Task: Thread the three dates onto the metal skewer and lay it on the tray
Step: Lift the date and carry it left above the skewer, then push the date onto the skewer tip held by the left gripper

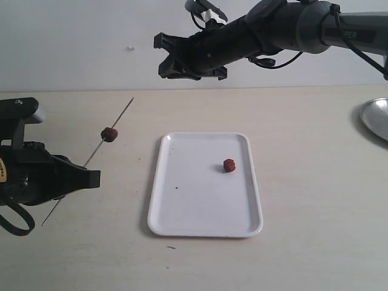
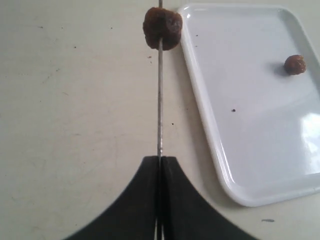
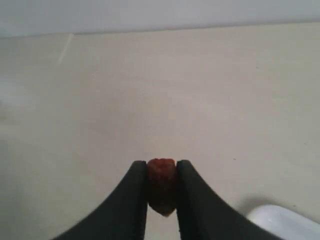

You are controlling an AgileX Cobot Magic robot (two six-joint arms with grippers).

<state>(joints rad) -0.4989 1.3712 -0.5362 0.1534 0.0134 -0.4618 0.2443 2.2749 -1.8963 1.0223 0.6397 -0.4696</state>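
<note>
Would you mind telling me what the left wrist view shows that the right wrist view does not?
Only the left wrist view shows the left gripper shut on the metal skewer, a threaded date on that skewer, and a loose date lying on the white tray. Only the right wrist view shows the right gripper pinching a third date. Both show the pale table. A white corner in the right wrist view is probably the same tray.

Thin grey metal skewer (image 1: 121, 114) sits left of the flat white rectangular tray (image 1: 182, 206), a wrinkled reddish-brown date (image 1: 109, 134) threaded on it. Second date (image 1: 228, 165) on the tray, right of centre. Third date (image 3: 161, 185) up at the far side in the right gripper (image 1: 167, 57). Round silvery dish (image 1: 377, 118) at the right edge.
</note>
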